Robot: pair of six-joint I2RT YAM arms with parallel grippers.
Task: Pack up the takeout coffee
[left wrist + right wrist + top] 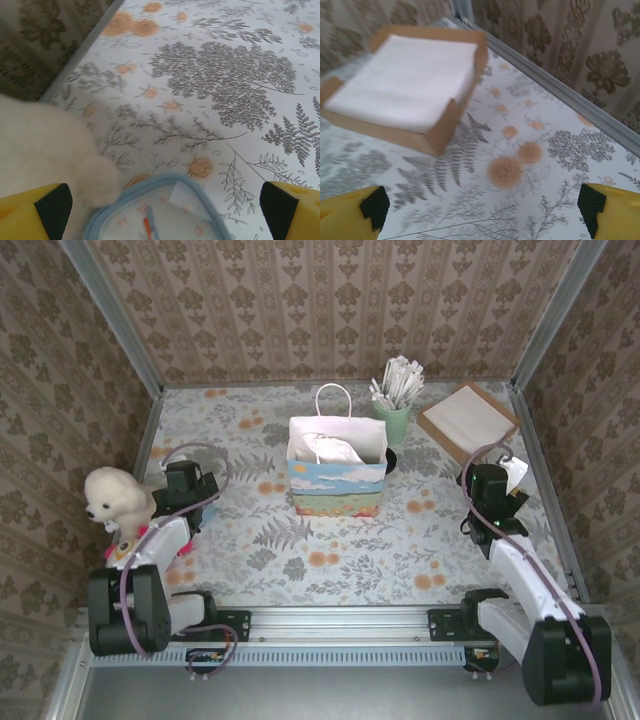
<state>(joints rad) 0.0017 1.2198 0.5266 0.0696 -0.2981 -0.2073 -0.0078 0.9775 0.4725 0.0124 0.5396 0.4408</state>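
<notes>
Table (300, 560): covered in a floral cloth of grey ferns and orange blooms, with patterned walls on three sides.
Left arm (150, 545): lies at the near left, its wrist beside the plush dog.
Right arm (525, 570): lies at the near right, reaching toward the right rear.
Paper bag (338, 488): stands upright mid-table with a landscape print on its front and white loop handles raised. Its mouth is open, with crumpled white paper inside.
Cardboard tray (440, 132): shallow, at the right rear corner, and holds a flat stack of white napkins (405, 80).
Plush dog (112, 498): white and fluffy, sitting at the left edge. In the left wrist view its fur touches the blue-rimmed piece.
Blue-rimmed piece (107, 210): rounded and clear with a light-blue rim, lying flat on the cloth below the left gripper.
Holder (392, 424): pale green and upright, behind the bag's right side, filled with white sticks (398, 380).
Takeout coffee (390, 459): its black round lid shows just beside the bag's right rear corner, between the bag and the holder. The cup body is hidden by the bag.
Left gripper (165, 206): released, with its yellow fingers (30, 212) spread wide and grasping nothing.
Right gripper (482, 205): released, jaws wide apart over bare cloth near the tray.
</notes>
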